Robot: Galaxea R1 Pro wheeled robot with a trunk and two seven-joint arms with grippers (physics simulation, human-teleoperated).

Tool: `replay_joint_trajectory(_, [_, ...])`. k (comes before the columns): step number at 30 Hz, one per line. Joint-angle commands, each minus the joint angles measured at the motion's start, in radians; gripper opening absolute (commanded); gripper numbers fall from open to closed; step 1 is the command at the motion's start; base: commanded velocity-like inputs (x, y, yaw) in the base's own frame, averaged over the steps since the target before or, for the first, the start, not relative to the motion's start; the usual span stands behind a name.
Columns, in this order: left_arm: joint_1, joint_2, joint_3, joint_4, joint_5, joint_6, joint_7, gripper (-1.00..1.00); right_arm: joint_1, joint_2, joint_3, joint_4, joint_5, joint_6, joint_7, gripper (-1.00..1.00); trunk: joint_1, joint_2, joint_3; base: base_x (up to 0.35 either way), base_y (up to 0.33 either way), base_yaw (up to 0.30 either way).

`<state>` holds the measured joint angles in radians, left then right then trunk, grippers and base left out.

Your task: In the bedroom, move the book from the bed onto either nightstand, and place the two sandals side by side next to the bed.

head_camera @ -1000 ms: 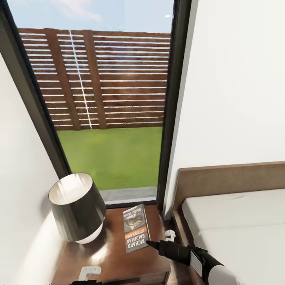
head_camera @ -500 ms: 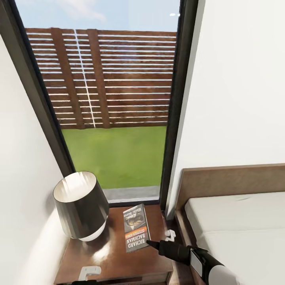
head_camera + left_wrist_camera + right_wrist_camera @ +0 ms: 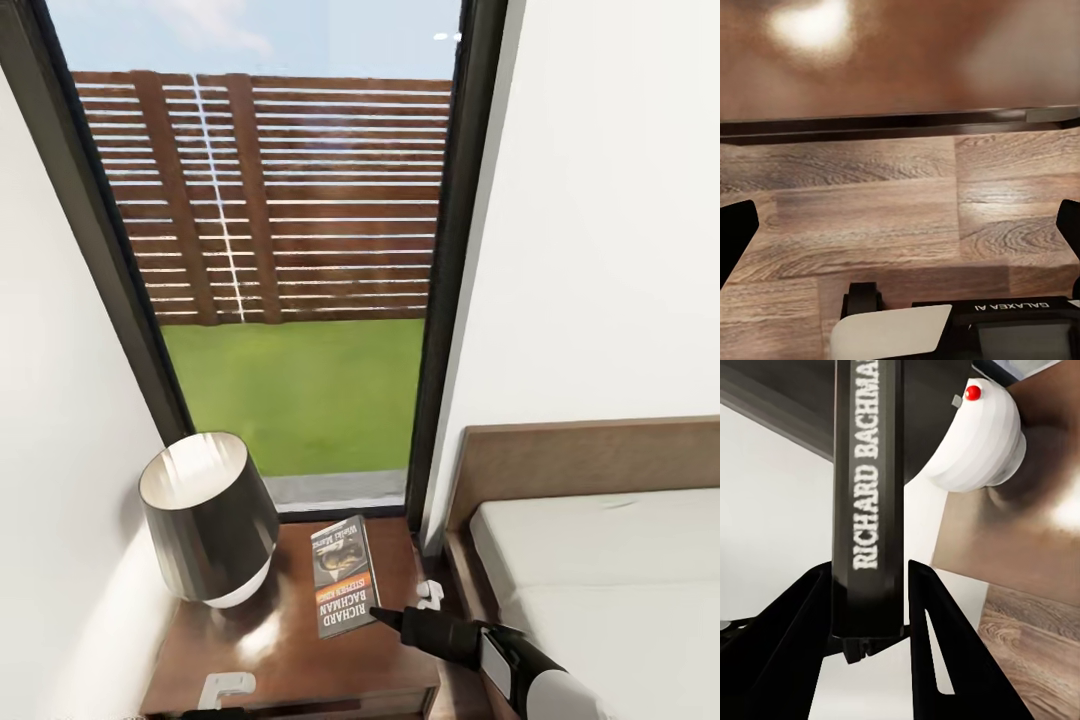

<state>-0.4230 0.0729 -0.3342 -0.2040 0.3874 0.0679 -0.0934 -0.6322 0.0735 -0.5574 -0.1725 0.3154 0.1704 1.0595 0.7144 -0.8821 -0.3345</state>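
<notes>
The right gripper [image 3: 870, 607] has its two black fingers [image 3: 791, 645] closed on the spine end of the book [image 3: 868, 472], the white lettering "RICHARD BACHMAN" running up the dark spine between them in the right wrist view. In the head view the same gripper [image 3: 385, 617] reaches in from the bed side and meets the book [image 3: 343, 575] at its near right corner; the book is held in the air, cover toward the head camera, seen against the tabletop of the nightstand [image 3: 290, 650], with its orange band and title at the near end and the greyish picture at the far end. The left gripper [image 3: 900, 225] has its fingers [image 3: 735, 232] spread wide with nothing between them (only wood-plank floor [image 3: 892, 217] and the dark lower edge of the nightstand lie beyond). A lamp [image 3: 208, 520] with a dark conical shade and a white base stands on the tabletop's far left corner, just beside the book but apart from it; its white base with a small red dot [image 3: 973, 392] is in the right wrist view. Beside the nightstand is the bed [image 3: 600, 570], brown headboard and pale mattress. Behind the nightstand a tall dark-framed window [image 3: 290, 280] shows grass and a slatted brown fence.
</notes>
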Motion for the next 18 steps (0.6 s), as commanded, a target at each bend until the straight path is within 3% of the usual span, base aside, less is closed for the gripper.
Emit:
replay_joint_trajectory(1, [0.0, 0.001, -0.005, -0.002, 0.01, 0.006, -0.002, 1.0, 0.0, 0.001, -0.009, -0.003, 0.007, 0.011, 0.005, -1.0, 0.0, -0.001, -0.001, 0.0, 0.0, 0.139])
replay_joint_trajectory(18, [0.0, 0.001, -0.005, -0.002, 0.009, -0.002, -0.002, 1.0, 0.0, 0.002, -0.002, -0.003, 0.007, 0.011, 0.004, -1.0, 0.0, -0.001, -0.001, 0.0, 0.0, 0.04])
